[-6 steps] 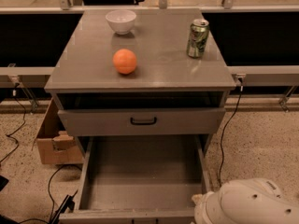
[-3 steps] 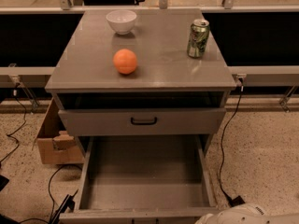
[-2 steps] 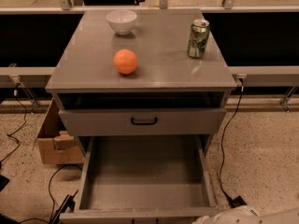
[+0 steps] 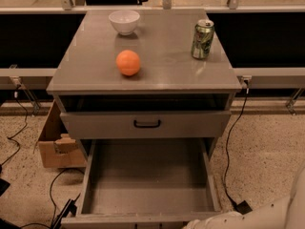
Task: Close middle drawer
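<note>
The middle drawer [image 4: 147,178] is a deep, plain grey box pulled far out of the grey cabinet [image 4: 143,80], and it is empty inside. Its low front [image 4: 119,219] lies along the bottom edge of the camera view, and its handle is out of view. Above it, a narrower grey drawer front [image 4: 95,124] with a small black loop handle [image 4: 147,123] stands slightly out, with a dark gap over it. Only my white arm shell [image 4: 257,216] shows, at the bottom right beside the open drawer's front right corner. My gripper is out of view.
On the cabinet top stand a white bowl [image 4: 124,21], an orange [image 4: 128,62] and a green can [image 4: 202,38]. A cardboard box [image 4: 55,142] sits on the floor to the left. Black cables [image 4: 228,156] run on the floor on both sides. A railing [image 4: 267,73] runs behind.
The white arm has dropped from the lower right and now shows only along the bottom right edge. The drawers and the objects on top have not moved.
</note>
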Robot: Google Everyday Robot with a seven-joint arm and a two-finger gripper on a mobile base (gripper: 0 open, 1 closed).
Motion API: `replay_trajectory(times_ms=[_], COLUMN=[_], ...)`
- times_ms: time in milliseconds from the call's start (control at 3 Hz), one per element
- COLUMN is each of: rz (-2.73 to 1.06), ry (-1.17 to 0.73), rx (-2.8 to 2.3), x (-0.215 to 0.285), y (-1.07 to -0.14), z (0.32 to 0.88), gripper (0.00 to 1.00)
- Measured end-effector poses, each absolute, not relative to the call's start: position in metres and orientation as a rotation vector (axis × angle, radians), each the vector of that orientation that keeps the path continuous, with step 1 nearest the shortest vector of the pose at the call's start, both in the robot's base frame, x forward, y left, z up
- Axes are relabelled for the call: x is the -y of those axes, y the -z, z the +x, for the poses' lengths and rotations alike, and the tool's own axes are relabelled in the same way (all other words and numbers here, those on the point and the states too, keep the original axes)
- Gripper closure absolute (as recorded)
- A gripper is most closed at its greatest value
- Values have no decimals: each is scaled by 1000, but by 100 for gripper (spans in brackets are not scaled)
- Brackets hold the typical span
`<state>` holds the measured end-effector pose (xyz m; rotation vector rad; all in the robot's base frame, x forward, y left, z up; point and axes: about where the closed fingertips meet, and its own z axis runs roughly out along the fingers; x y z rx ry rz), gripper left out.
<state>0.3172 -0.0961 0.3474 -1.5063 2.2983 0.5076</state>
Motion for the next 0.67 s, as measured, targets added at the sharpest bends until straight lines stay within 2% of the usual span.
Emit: replay_trajectory(times_ms=[667], rz=[-1468], ry=[-470], rx=[-2241], x=[83], y=[-334], z=[366], gripper=[100])
